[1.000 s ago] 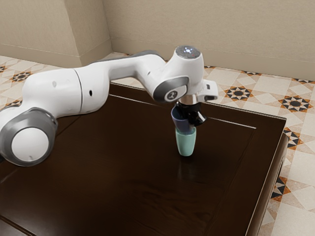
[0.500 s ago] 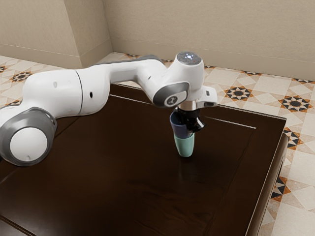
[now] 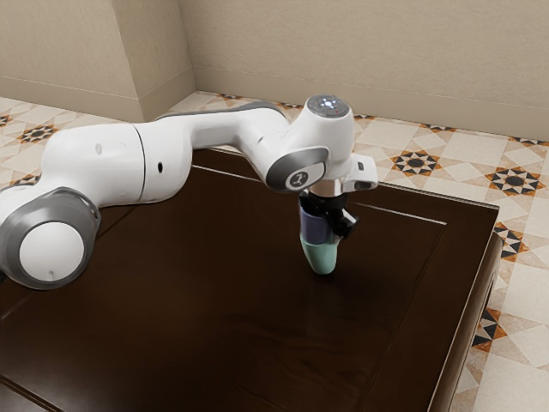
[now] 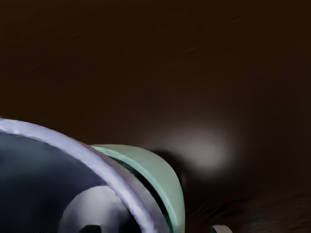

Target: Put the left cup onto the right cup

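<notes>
Where the white jointed arm reaches in from the exterior view's left, its hand points straight down over the middle of the dark brown polished wooden table. The black two-finger gripper stands open around the wall of the dark navy-blue smooth cup near its rim, one finger showing on the side toward the exterior view's right. That navy cup stands upright with its lower part sunk into the mint-green tapered cup, so only the green cup's narrowing lower body shows beneath it. The green cup rests upright on the tabletop, well away from every edge, and a faint reflection lies on the wood below it. Around the table runs a pale tiled floor with dark star patterns, and a plain beige wall closes the background.

In the wrist view, the navy cup's rounded rim curves large and close under the hand, with its dark inside visible. Just outside that rim, the green cup's rim shows as a thin crescent, hugging the navy cup's wall. Beyond both cups lies the dark tabletop, carrying a soft pale patch of light beside the green rim
</notes>
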